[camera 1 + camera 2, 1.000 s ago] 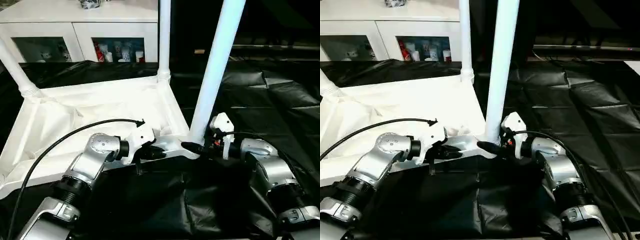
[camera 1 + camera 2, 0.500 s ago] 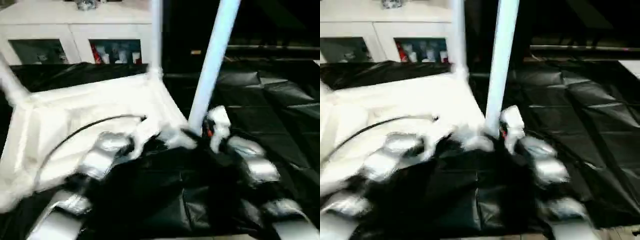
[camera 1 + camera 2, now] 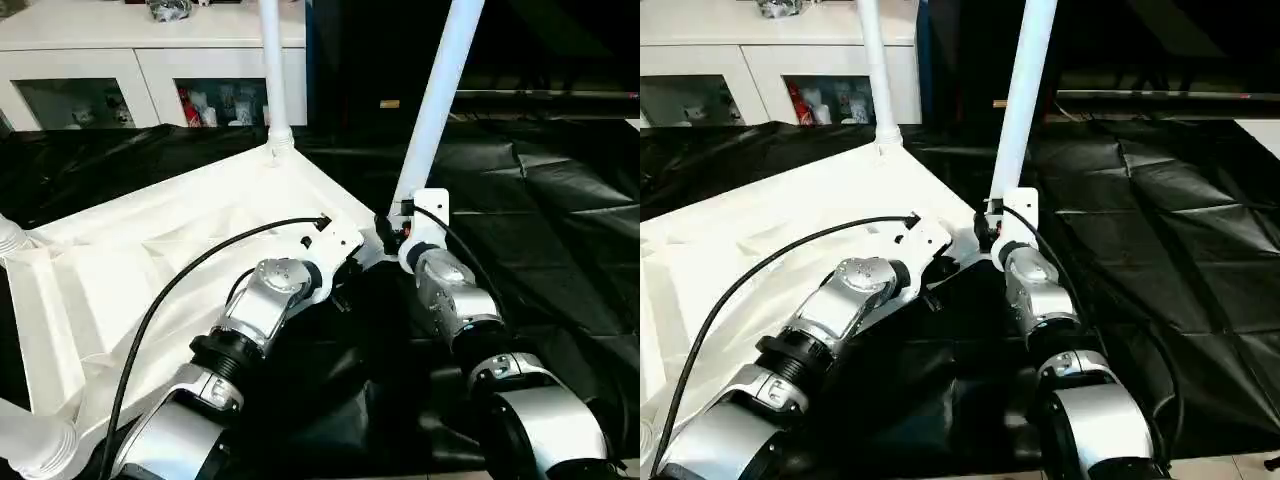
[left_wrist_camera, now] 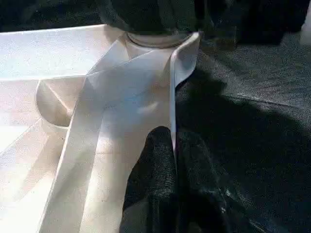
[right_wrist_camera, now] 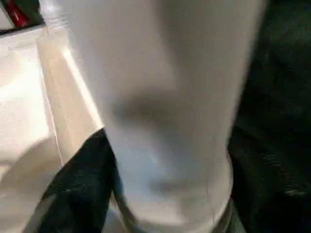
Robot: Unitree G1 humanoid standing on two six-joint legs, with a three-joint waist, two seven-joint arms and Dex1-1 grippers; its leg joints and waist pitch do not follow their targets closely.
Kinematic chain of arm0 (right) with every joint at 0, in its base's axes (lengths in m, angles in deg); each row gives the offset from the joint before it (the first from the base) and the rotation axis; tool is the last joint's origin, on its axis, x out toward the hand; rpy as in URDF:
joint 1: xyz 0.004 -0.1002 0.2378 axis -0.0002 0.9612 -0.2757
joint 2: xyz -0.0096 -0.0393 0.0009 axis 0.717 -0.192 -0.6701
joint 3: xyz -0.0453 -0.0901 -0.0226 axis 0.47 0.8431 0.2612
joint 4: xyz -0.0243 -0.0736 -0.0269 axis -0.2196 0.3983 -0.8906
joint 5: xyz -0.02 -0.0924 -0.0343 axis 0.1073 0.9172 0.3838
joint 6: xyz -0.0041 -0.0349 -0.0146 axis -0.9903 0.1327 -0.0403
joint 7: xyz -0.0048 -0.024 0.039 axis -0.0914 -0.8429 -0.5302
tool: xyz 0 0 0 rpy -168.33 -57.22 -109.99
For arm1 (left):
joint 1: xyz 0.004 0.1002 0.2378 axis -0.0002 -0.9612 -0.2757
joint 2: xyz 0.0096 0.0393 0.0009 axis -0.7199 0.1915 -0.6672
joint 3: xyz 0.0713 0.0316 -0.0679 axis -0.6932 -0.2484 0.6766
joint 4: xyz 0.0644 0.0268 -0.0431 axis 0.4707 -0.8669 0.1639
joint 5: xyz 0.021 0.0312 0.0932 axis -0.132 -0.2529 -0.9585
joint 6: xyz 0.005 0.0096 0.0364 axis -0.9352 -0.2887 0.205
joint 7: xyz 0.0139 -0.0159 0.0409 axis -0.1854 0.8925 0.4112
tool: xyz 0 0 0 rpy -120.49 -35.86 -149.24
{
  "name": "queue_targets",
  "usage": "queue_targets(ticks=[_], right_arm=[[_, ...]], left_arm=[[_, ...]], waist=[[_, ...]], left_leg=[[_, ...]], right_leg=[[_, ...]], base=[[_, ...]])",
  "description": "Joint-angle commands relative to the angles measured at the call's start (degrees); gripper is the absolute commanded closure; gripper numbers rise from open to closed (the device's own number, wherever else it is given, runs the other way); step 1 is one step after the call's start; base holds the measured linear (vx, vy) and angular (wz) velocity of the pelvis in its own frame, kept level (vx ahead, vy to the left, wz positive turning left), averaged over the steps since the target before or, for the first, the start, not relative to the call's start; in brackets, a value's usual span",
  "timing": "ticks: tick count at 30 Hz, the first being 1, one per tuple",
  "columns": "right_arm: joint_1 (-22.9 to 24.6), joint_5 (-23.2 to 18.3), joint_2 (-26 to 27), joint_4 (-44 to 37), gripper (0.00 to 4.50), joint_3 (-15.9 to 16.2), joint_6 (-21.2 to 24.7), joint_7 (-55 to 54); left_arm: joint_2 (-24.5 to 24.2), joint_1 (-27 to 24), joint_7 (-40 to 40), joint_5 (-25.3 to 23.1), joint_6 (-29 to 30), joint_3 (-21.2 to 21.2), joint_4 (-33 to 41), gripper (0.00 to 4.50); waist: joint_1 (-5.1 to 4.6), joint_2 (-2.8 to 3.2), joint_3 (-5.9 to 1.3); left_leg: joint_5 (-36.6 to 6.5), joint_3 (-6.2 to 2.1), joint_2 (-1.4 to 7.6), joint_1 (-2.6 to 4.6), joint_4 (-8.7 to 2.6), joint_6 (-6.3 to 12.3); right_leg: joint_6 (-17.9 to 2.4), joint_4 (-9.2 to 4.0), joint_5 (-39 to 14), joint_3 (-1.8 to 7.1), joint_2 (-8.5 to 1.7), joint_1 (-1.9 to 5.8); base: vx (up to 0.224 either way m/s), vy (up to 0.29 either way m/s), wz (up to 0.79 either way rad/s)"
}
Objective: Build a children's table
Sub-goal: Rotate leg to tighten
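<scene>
Inverted white tabletop [image 3: 150,270] lying ribbed underside up on black sheeting [image 3: 560,230], legs standing in its corner sockets; near-corner leg [image 3: 435,100] rising beside the right gripper [image 3: 385,232], its black fingers [image 5: 73,194] astride the leg base; left gripper [image 4: 174,194] pinched closed on the tabletop's edge

Readable text: none | tabletop [image 3: 150,270]: plain white, no marks | legs [image 3: 440,90]: no labels | cabinet [image 3: 150,60]: items behind the glass doors show red packaging, print too small to read | grippers' housings: no legible marking
</scene>
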Motion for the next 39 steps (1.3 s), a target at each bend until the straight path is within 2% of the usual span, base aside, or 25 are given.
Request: queue_targets(ticks=[1,3,7,8,11,12,13,15,16,18,19,21,22,25,31,35,39], right_arm=[[0.64,-0.6,-0.68,1.84,1.03,-1.44,0.35,0.38],[0.39,-0.47,-1.17,1.67,0.77,-1.12,-0.26,1.94],[1.63,2.2,-4.09,-1.23,0.77,3.0,-2.54,11.95],[3.62,2.45,-6.52,-4.55,0.77,4.61,-3.02,18.6],[5.69,2.57,-8.84,-7.77,0.77,6.2,-3.29,24.19],[6.5,2.7,-9.69,-8.94,0.77,6.81,-3.5,26.12],[9.19,2.1,-12.29,-13.18,0.77,8.37,-3.29,32.74],[10.48,1.53,-13.48,-15.31,0.77,9.07,-3.17,35.87],[13.61,-0.32,-16.48,-20.81,0.77,11.03,-1.73,43.54],[16.12,-1.94,-18.71,-25.63,0.77,12.1,0.37,49.47],[16.82,-2.51,-19.23,-27.25,0.77,12.24,1.44,50.95],[17.22,-2.91,-19.48,-28.4,0.77,12.43,2.13,51.96],[17.26,-2.81,-19.4,-28.72,0.77,12.45,2.27,52.09],[16.98,-2.49,-18.93,-28.72,0.77,12.36,2.24,51.79],[15.6,-1.18,-17.58,-28.02,0.77,12.04,1.58,48.97],[14.31,1.07,-17.36,-25.56,0.77,11.99,0.12,45.72],[14.37,0.89,-17.13,-25.69,0.77,11.9,-0.23,46.23]], left_arm=[[-1.1,-1.21,0.43,2.06,-4.01,1.98,2.42,4.5],[-1.79,-1.79,1.61,2.49,-5.08,2.14,3.21,4.5],[-4.15,-3.32,5.76,3.25,-6.65,2.09,4.75,4.5],[-5.82,-4.27,8.86,4.02,-7.92,2.01,5.59,4.5],[-7.34,-5.1,11.65,4.67,-8.66,1.82,6.44,4.5],[-7.92,-5.44,12.67,4.88,-8.69,1.72,6.88,4.5],[-9.37,-6.35,15.41,5.73,-8.65,1.7,8.25,4.5],[-9.95,-6.66,16.61,6.14,-8.62,1.73,8.78,4.5],[-11.37,-7.2,19.3,7.0,-9.19,1.52,9.92,4.5],[-12.33,-7.57,21.74,7.99,-9.91,1.57,10.98,4.5],[-12.58,-7.81,23.04,8.85,-9.22,1.79,11.89,4.5],[-12.85,-8.15,24.68,9.91,-8.46,1.95,13.22,4.5],[-12.92,-8.27,25.3,10.24,-8.31,2.05,13.73,4.5],[-13.07,-8.41,25.9,10.49,-8.3,2.06,14.26,4.5],[-13.66,-9.15,27.82,11.23,-7.47,1.44,15.78,4.5],[-14.37,-10.18,29.83,11.43,-6.62,0.87,17.46,4.5],[-14.97,-10.61,29.86,10.28,-7.37,0.25,17.48,4.5]], waist=[[0.19,-0.83,-3.95],[0.12,-0.87,-3.95],[0.25,-0.93,-4.03],[0.3,-1.06,-3.94],[0.45,-1.07,-3.93],[0.29,-0.97,-3.94],[0.28,-0.96,-3.86],[0.55,-1.1,-3.89],[0.46,-0.89,-3.86],[0.87,-1.19,-3.67],[0.8,-0.95,-3.64],[0.56,-0.96,-3.62],[0.44,-0.95,-3.59],[0.34,-0.96,-3.63],[0.35,-1.07,-3.82],[0.42,-0.96,-3.84],[0.99,-0.83,-3.79]], left_leg=[[-9.22,-0.34,1.7,-0.04,-3.86,3.21],[-9.03,-0.34,1.68,-0.11,-3.86,3.56],[-7.99,-0.17,1.68,-0.2,-3.63,4.62],[-7.87,-0.18,1.77,-0.22,-3.66,5.0],[-7.99,-0.23,1.94,-0.18,-3.66,5.73],[-7.88,-0.27,2.01,-0.08,-3.7,5.8],[-8.47,-0.21,1.94,0.0,-3.71,5.61],[-8.43,-0.27,2.07,-0.14,-3.65,5.89],[-8.52,-0.24,2.04,-0.12,-3.68,5.9],[-9.29,-0.31,2.11,-0.13,-3.7,6.58],[-9.81,-0.26,2.2,-0.08,-3.79,6.54],[-10.3,-0.32,2.04,-0.2,-3.87,5.63],[-10.72,-0.35,2.09,0.02,-3.91,5.21],[-10.49,-0.34,2.12,0.04,-3.91,4.73],[-7.81,-0.32,2.04,-0.1,-3.74,5.25],[-7.44,-0.24,2.15,0.08,-3.73,5.15],[-8.19,-0.2,2.19,0.13,-3.75,4.99]], right_leg=[[-10.69,-4.39,-12.35,2.79,-3.64,3.23],[-10.9,-4.39,-12.22,2.75,-3.64,3.32],[-11.79,-4.18,-10.26,2.76,-3.59,3.37],[-11.82,-4.15,-10.21,2.76,-3.58,3.38],[-11.51,-4.17,-10.04,2.79,-3.56,3.44],[-11.94,-4.01,-9.69,2.84,-3.52,3.23],[-12.19,-4.13,-10.48,2.79,-3.45,3.2],[-11.93,-3.97,-10.01,2.88,-3.49,3.42],[-12.12,-4.04,-10.23,2.91,-3.51,3.27],[-11.06,-4.27,-11.16,2.97,-3.44,3.61],[-11.27,-4.38,-12.27,2.9,-3.39,3.23],[-10.97,-4.6,-14.63,2.8,-3.42,3.22],[-10.98,-4.76,-15.63,2.82,-3.47,3.07],[-11.35,-4.68,-15.26,2.89,-3.47,3.04],[-12.52,-4.05,-10.64,2.92,-3.42,3.15],[-13.15,-3.95,-10.03,2.96,-3.49,3.0],[-12.57,-4.0,-10.8,3.03,-3.42,3.0]], base=[[0.0,0.0,0.0],[0.0,0.0,0.0],[0.0,0.0,0.0],[0.0,0.0,0.0],[0.0,0.0,0.0],[0.0,0.0,0.0],[0.0,0.0,0.0],[0.0,0.0,0.0],[0.0,0.0,0.0],[0.0,0.0,0.0],[0.0,0.0,0.0],[0.0,0.0,0.0],[0.0,0.0,0.0],[0.0,0.0,0.0],[0.0,0.0,0.0],[0.0,0.0,0.0],[0.0,0.0,0.0]])
